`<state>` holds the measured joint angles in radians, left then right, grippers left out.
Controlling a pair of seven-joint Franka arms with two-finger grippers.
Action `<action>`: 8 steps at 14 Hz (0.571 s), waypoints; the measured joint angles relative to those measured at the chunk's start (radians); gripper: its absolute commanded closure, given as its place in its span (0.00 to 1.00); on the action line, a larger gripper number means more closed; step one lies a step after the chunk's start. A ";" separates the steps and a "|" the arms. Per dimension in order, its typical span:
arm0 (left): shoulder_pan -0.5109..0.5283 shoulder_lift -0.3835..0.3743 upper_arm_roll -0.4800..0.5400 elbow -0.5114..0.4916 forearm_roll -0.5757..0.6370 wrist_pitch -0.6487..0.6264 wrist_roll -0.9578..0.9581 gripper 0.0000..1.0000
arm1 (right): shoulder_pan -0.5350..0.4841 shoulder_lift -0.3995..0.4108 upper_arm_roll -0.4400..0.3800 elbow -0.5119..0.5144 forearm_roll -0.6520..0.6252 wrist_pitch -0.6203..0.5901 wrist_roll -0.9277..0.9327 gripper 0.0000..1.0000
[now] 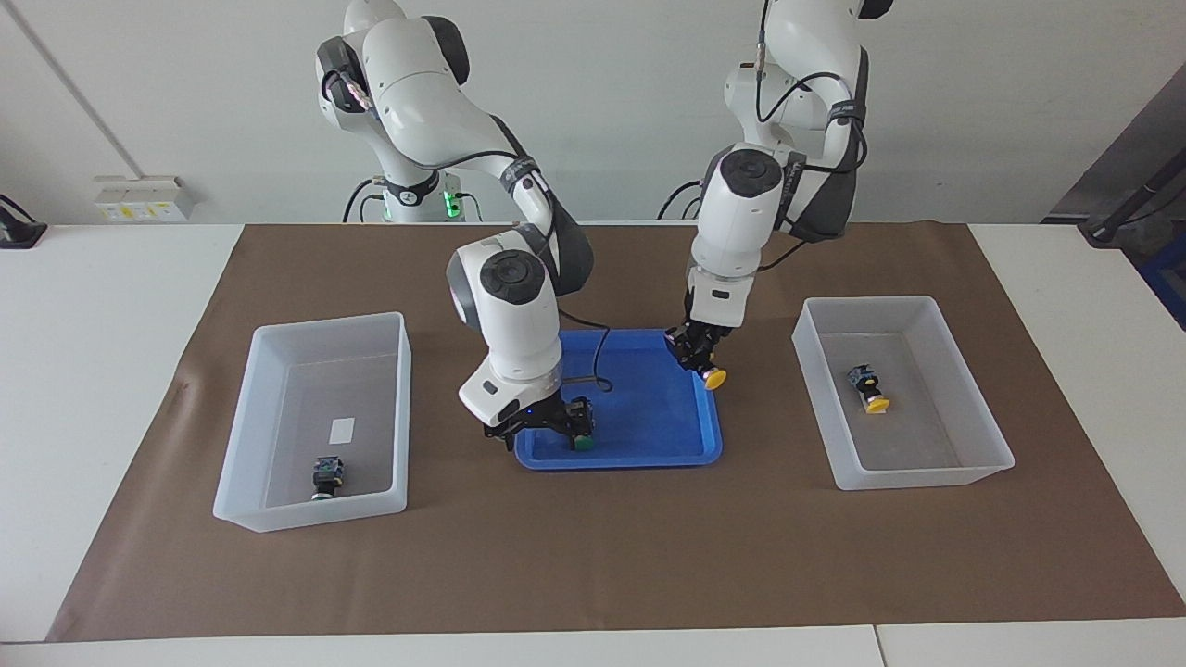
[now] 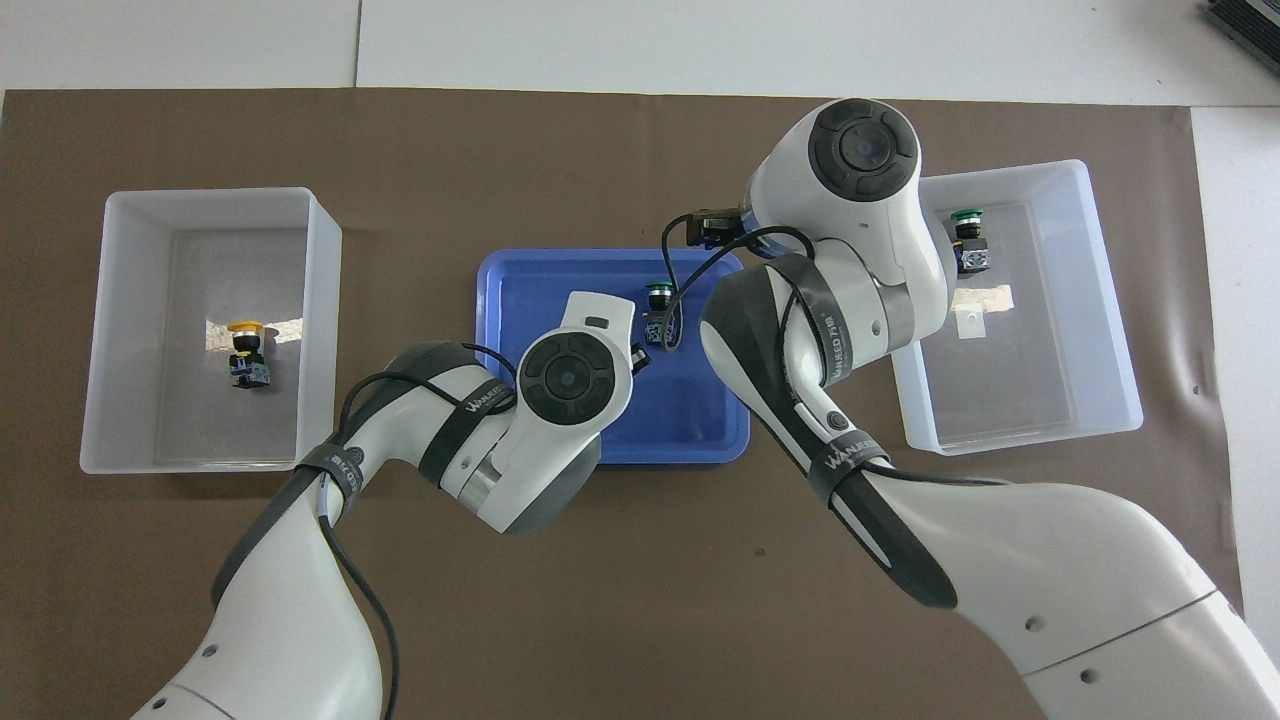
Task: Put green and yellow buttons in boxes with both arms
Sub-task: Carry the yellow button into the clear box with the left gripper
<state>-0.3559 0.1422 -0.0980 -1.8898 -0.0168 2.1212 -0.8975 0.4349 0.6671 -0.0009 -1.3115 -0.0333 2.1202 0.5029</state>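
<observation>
My left gripper (image 1: 698,357) is shut on a yellow button (image 1: 713,377), held well above the middle of the blue tray's (image 1: 649,408) edge toward the left arm's end. My right gripper (image 1: 542,428) is open, low over the tray, right beside a green button (image 1: 582,435) that lies in the tray (image 2: 658,298). The box (image 1: 329,324) toward the right arm's end holds a second green button (image 1: 327,474). The box (image 1: 871,301) toward the left arm's end holds a second yellow button (image 1: 869,389). In the overhead view the wrists hide both grippers.
A brown mat (image 1: 593,556) covers the middle of the white table, with the tray and both boxes on it. The tray lies between the boxes. Each box stands about a hand's width from the tray.
</observation>
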 measured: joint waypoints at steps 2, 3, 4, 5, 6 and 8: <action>0.078 -0.048 0.002 0.000 -0.044 -0.062 0.133 1.00 | 0.036 0.010 0.000 0.001 0.000 0.000 0.038 0.00; 0.123 -0.067 0.003 0.000 -0.058 -0.088 0.198 1.00 | 0.049 0.012 0.000 0.000 0.000 0.000 0.043 0.00; 0.171 -0.080 0.004 0.000 -0.074 -0.108 0.270 1.00 | 0.061 0.014 0.000 -0.002 0.000 0.000 0.043 0.00; 0.223 -0.088 0.005 -0.001 -0.090 -0.121 0.349 1.00 | 0.072 0.016 0.000 -0.009 0.000 0.003 0.043 0.00; 0.274 -0.091 0.006 -0.003 -0.099 -0.127 0.421 1.00 | 0.079 0.016 0.000 -0.023 0.000 0.018 0.044 0.00; 0.361 -0.091 0.008 -0.017 -0.104 -0.129 0.548 1.00 | 0.080 0.015 -0.001 -0.073 0.000 0.080 0.044 0.00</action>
<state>0.0051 0.0513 -0.0902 -1.9073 -0.1206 1.9921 -0.3494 0.5154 0.6826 -0.0014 -1.3846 -0.0335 2.2007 0.5465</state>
